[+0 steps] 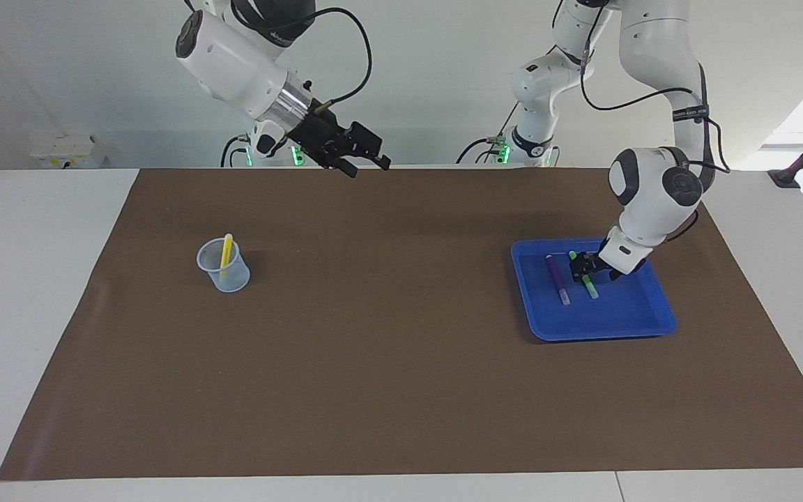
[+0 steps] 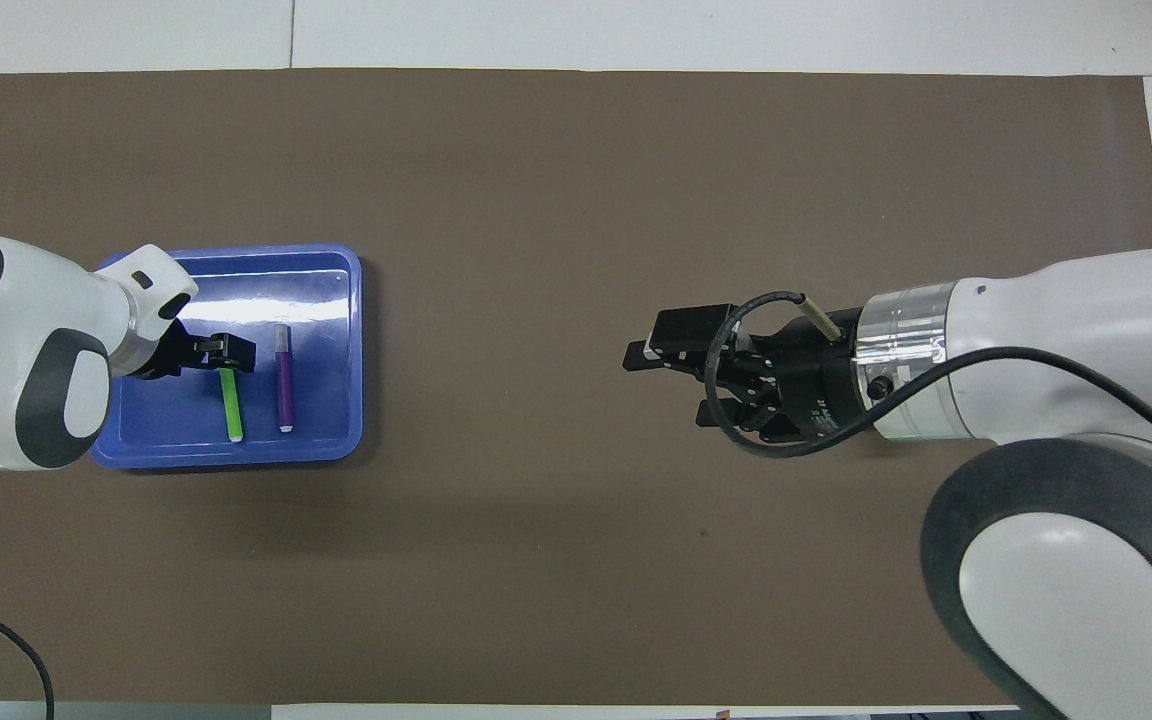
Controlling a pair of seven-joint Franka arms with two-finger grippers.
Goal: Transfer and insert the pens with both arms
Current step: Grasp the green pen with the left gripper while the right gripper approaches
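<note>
Bright green pen [image 1: 585,275], slim w/ pale cap end, lay in the glossy blue plastic tray [image 1: 610,326] toward the left arm's end of the table, facing view; purple pen [image 1: 557,279] lay just beside it, apart, roughly parallel. Both long axes ran nearer-to-farther from the robots, whitish caps at the farther ends. Left gripper [image 1: 587,265] sat low in the tray, fingers astride the green pen's farther half; grip not confirmed, jaws not visibly shut. Yellow pen [image 1: 225,252] stood tilted in a clear round cup [image 1: 223,265] toward the right arm's end, pale tip up. Right gripper [image 1: 365,162] hung high over the brown matte mat [image 1: 401,390], fingers parted, holding nothing.

Overhead view: green pen [image 2: 232,408] & purple pen [image 2: 284,377] lay side by side in the rounded-corner tray [image 2: 236,453], pale ends away from the robots' end, at this view's top. Left gripper [image 2: 228,352] covered the green pen's top end. Right gripper [image 2: 671,375] was over bare mat [image 2: 576,180], open & empty.
</note>
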